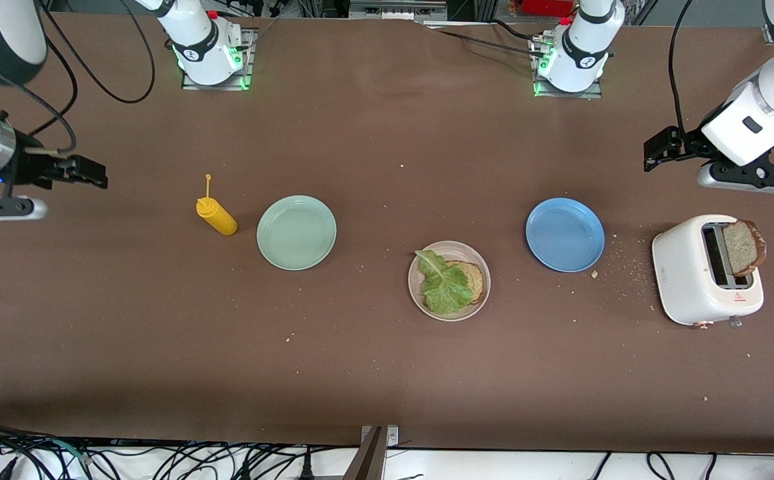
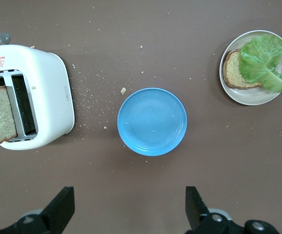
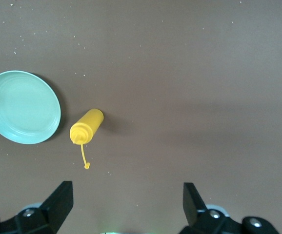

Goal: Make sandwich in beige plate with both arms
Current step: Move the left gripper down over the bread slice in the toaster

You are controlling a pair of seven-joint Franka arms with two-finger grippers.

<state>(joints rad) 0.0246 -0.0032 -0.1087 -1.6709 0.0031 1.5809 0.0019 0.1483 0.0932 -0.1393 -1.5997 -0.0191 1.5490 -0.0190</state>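
The beige plate (image 1: 449, 281) sat nearest the camera-side edge of the table (image 1: 387, 373), about midway along it. In it lay one bread slice (image 1: 472, 280) flat, with a crinkled lettuce leaf (image 1: 445, 285) draped over it; the leaf's long axis ran with its pale stem end pointing up toward my bases and slightly toward the right arm's end. Toward my left arm's end stood a white toaster (image 1: 700, 277), a second bread slice (image 1: 744, 247) upright in its slot. Farther from the camera lay a blue plate (image 1: 565, 234), a pale green plate (image 1: 297, 232) and a tipped yellow squeeze bottle (image 1: 216, 215). My left gripper (image 1: 653, 155) hung spread above the toaster's end; my right gripper (image 1: 97, 175) hung spread at the other end.
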